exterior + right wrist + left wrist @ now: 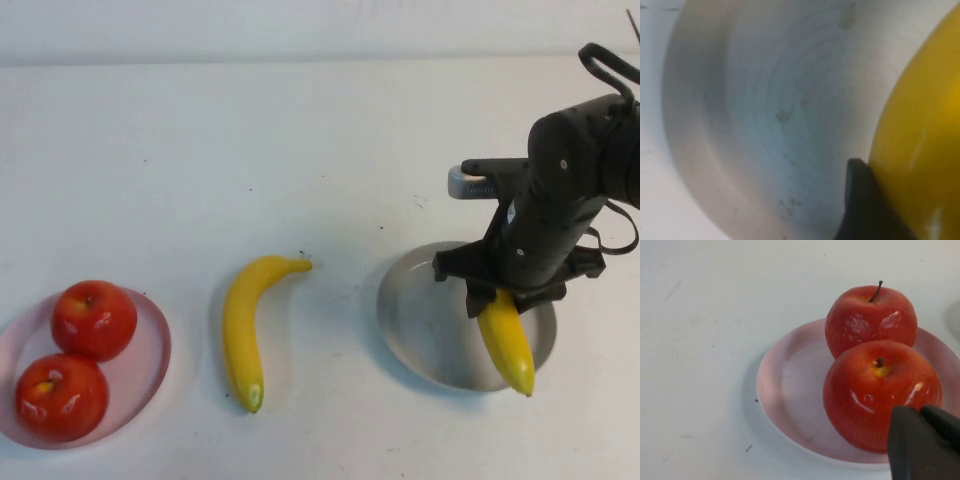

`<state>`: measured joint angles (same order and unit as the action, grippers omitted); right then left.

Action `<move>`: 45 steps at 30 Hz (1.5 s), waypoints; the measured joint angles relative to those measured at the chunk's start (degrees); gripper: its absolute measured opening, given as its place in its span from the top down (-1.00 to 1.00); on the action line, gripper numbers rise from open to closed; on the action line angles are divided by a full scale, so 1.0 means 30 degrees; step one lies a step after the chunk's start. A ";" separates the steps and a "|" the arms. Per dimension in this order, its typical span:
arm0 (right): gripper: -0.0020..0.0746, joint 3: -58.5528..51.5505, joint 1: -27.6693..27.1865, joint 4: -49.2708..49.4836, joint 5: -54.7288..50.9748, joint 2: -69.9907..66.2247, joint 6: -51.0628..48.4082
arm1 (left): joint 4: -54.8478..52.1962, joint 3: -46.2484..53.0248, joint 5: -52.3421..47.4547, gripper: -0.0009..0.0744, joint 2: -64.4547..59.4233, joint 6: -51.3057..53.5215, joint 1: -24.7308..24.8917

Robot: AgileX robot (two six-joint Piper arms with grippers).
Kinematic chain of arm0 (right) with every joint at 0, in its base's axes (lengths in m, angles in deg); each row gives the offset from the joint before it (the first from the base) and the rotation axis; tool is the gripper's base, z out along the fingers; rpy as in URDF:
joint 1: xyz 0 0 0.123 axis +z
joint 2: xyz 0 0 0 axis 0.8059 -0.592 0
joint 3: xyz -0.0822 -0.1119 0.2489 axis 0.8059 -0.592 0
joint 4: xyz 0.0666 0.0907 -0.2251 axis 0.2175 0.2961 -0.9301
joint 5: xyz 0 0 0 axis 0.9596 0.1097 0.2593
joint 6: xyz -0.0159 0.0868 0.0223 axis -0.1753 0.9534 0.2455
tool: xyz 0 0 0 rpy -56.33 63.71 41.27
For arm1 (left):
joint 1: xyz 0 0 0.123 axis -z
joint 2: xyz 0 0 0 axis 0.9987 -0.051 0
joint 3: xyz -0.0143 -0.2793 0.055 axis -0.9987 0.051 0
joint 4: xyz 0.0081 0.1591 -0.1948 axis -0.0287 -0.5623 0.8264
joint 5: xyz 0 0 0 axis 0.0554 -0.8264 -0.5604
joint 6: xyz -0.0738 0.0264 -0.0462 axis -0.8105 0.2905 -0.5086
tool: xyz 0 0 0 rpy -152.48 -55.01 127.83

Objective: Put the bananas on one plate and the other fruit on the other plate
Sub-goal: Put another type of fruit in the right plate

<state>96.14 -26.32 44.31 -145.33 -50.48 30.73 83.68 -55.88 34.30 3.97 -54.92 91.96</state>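
Currently 1 banana (506, 347) is clamped by the right gripper (503, 302) over the grey plate (410, 320) for sorting, 1 loose banana (244, 328) is left on the table, 2 apples (78, 360) are kept on the pink plate (150, 355), and the left gripper (925, 442), seemingly closed empty, is parked beside them.

Two apples (94, 319) (61, 396) sit on the left plate (150, 375); a banana (246, 330) lies mid-tabletop (300, 150); the right gripper (515, 297) holds another banana (507, 342) over the right plate (420, 330); the left gripper (925, 442) is near the apples.
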 joint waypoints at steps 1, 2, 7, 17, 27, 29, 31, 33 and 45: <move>0.14 0.0000 -0.0100 0.0195 0.0082 -0.0217 0.0035 | 0.0000 0.0000 0.0000 0.97 0.0000 0.0000 0.0000; 0.14 0.0000 -0.0148 0.0361 0.0149 -0.0386 0.0035 | 0.0000 0.0000 0.0000 0.97 0.0000 0.0000 0.0000; 0.13 0.0000 -0.0192 0.0852 0.0335 -0.1101 -0.0001 | 0.0000 0.0000 0.0000 0.97 0.0000 0.0000 0.0000; -0.26 0.0144 -0.0119 0.1141 -0.0200 -0.0627 -0.0001 | 0.0000 0.0000 0.0000 0.97 0.0000 0.0000 0.0000; -0.24 0.2851 0.3690 0.2180 -0.0222 0.0158 -0.0065 | 0.0000 0.0000 0.0000 0.97 0.0000 0.0000 0.0000; -0.23 0.3949 0.4727 0.2598 -0.0023 -0.0681 -0.0219 | 0.0000 0.0000 0.0000 0.97 0.0000 0.0000 0.0000; -0.23 0.5262 0.5544 0.2952 0.0022 -0.1761 -0.0372 | 0.0000 0.0000 0.0000 0.97 0.0000 0.0000 0.0000; -0.23 0.6587 0.6258 0.3115 -0.0132 -0.2852 -0.0464 | 0.0000 0.0000 0.0000 0.97 0.0000 0.0000 0.0000; -0.23 1.4550 0.7812 0.2870 -0.4149 -0.9583 -0.0994 | 0.0000 0.0000 0.0000 0.97 0.0000 0.0000 0.0000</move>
<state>139.79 -2.89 52.92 -157.77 -79.23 27.74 83.68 -55.88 34.30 3.97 -54.92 91.96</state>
